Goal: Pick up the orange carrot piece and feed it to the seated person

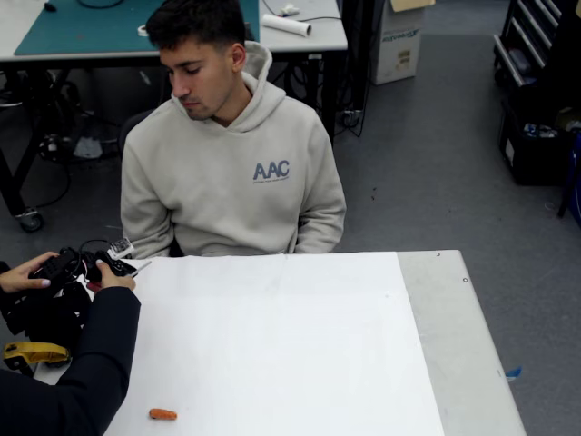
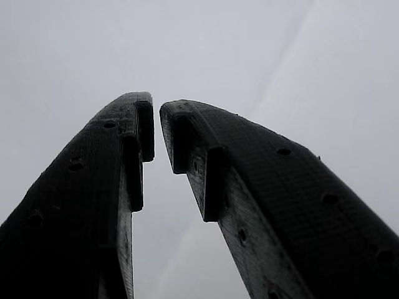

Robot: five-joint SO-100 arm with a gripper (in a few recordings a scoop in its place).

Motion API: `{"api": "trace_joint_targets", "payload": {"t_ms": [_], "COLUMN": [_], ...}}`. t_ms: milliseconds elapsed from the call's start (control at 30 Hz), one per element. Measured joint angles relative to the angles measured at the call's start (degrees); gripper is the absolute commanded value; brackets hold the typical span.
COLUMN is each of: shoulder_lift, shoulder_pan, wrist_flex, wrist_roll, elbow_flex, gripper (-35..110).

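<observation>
The orange carrot piece (image 1: pixel 162 414) lies on the white table sheet (image 1: pixel 290 345) near the front left edge in the fixed view. The seated person (image 1: pixel 231 173), in a light beige hoodie with blue lettering, sits behind the table's far edge and looks down. In the wrist view my gripper (image 2: pixel 156 109) points at a plain pale surface. Its two black fingers (image 2: pixel 93 187) nearly meet at the tips, and nothing is held between them. The carrot is not between the fingers.
Another person's dark navy sleeve (image 1: pixel 86 372) reaches over the table's left front corner. A yellow plastic clamp (image 1: pixel 34 352) sits at the left edge. The grey table margin (image 1: pixel 463 336) runs along the right, and a workbench (image 1: pixel 109 27) stands behind the seated person.
</observation>
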Motion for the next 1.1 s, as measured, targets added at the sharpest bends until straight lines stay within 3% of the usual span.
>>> {"api": "trace_joint_targets", "payload": {"t_ms": [1100], "shoulder_lift": [0.0], "shoulder_pan": [0.79], "wrist_flex": [0.79], "wrist_roll": [0.09], "elbow_flex": [0.26], "gripper": [-3]}}
